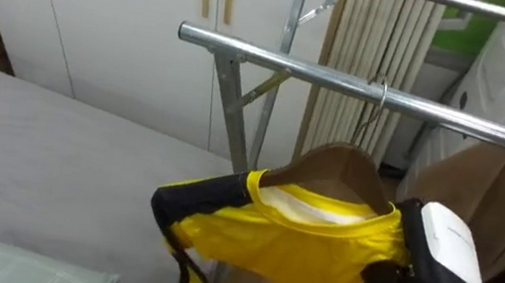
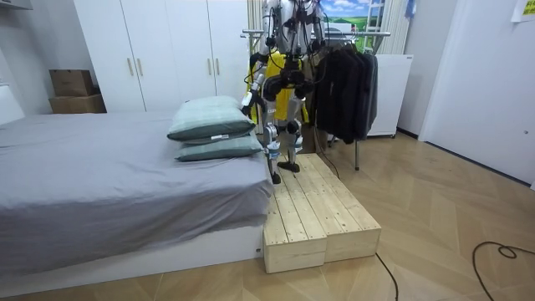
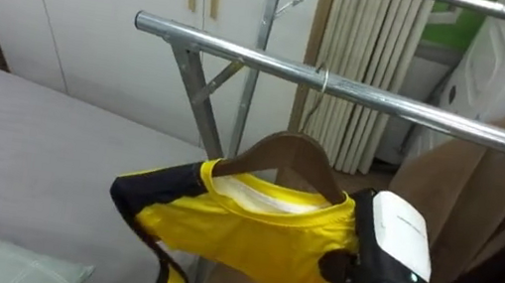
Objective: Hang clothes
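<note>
Hanger hook [image 1: 379, 98]: over the rail [image 1: 274, 62], upper centre.
Right hand [image 1: 390, 279]: lower right, against the yellow jersey [image 1: 297, 244]; grip cannot be told.
Advice: check the hook sits squarely before letting go.

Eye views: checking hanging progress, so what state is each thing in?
Brown wooden hanger, hook over the steel rail.
Yellow shirt with black trim, on that hanger.
White wardrobe doors, shut.
Right hand, against the shirt's shoulder.

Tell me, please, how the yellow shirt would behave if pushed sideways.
The yellow shirt looks floppy: its sleeve droops, so it would probably fold rather than slide. Its wooden hanger hooks loosely over the rail, so it would likely swing.
</note>
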